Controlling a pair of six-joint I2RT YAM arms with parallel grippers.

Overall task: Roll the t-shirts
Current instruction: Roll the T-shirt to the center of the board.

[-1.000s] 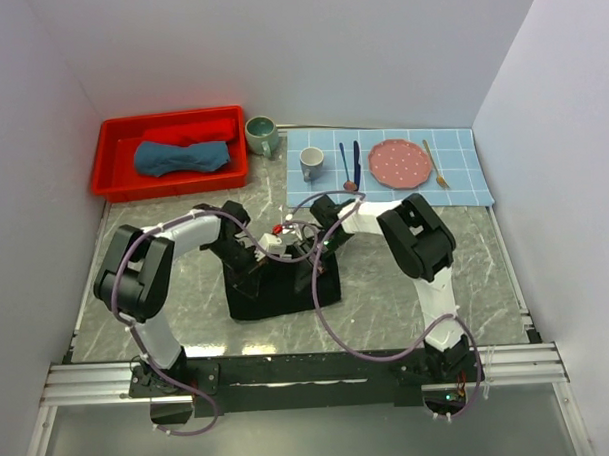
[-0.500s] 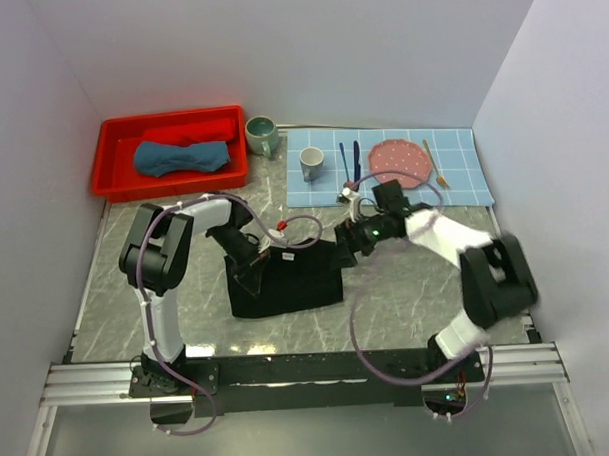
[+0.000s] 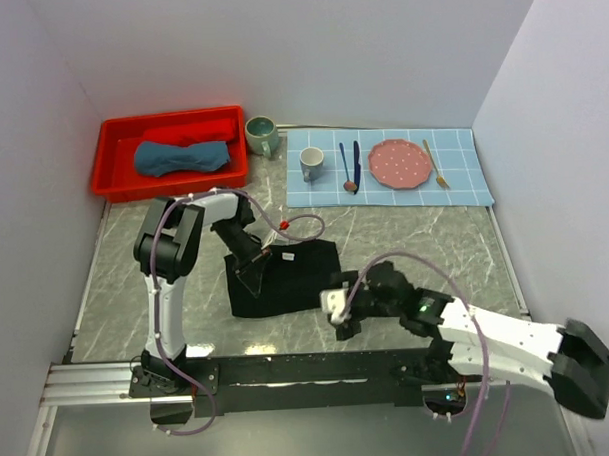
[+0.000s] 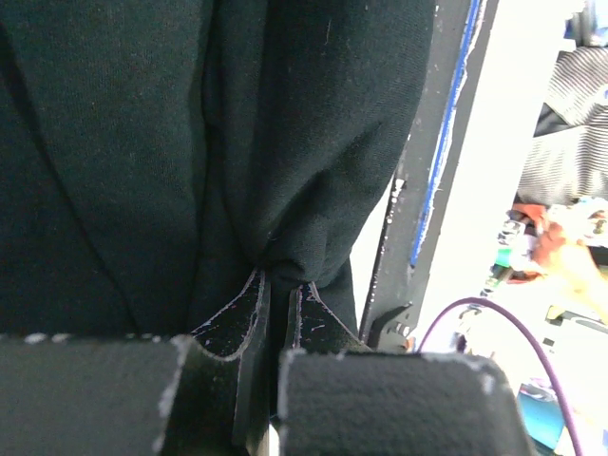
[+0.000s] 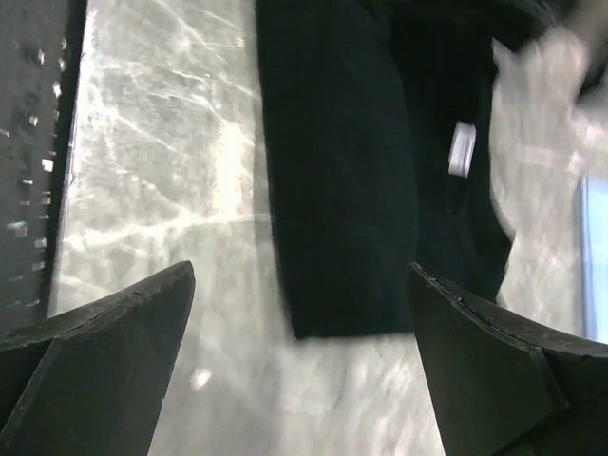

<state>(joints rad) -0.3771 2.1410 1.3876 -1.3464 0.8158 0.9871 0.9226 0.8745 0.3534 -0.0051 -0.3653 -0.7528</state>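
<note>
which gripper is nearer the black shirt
Left. The left gripper has its jaws shut on a fold of the black shirt, at its near left part. The right gripper is open beside the shirt's near right corner, holding nothing.

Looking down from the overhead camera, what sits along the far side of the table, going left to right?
A red tray → green mug → grey cup → blue-handled spoon and knife → pink plate → gold fork.
</note>
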